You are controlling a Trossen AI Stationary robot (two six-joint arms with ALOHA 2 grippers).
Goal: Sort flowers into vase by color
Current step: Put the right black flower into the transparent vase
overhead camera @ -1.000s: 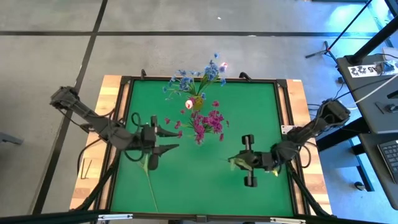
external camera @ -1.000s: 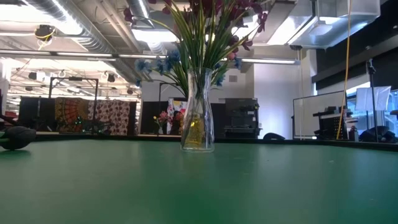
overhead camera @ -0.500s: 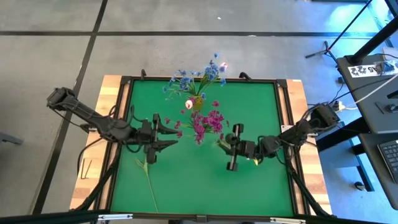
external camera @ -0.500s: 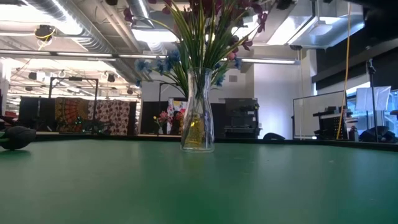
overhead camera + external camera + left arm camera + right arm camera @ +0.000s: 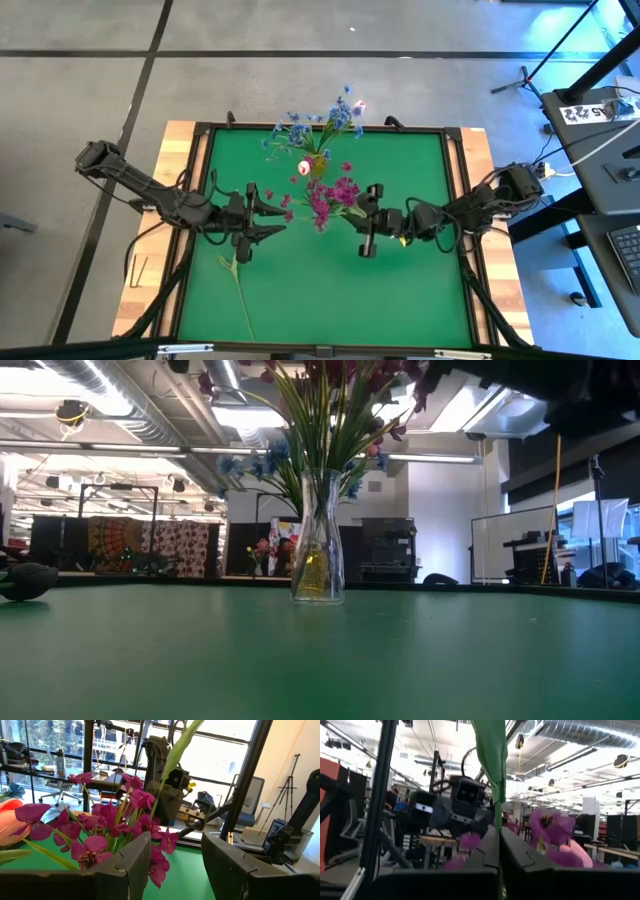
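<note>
Green stem [image 5: 240,290] flat on bench [image 5: 300,300] near front edge, under left arm. Further in, left tool [image 5: 268,219] part open, gripping nothing, aimed at magenta flowers [image 5: 335,200]. Opposite, right tool [image 5: 352,228] clenched on leafy stem [image 5: 496,765], close beside same magenta cluster. Beyond, glass vase [image 5: 318,540] mid-bench, packed with stems. Blue flowers [image 5: 315,125] and pink bud [image 5: 304,168] fanned toward far edge.
</note>
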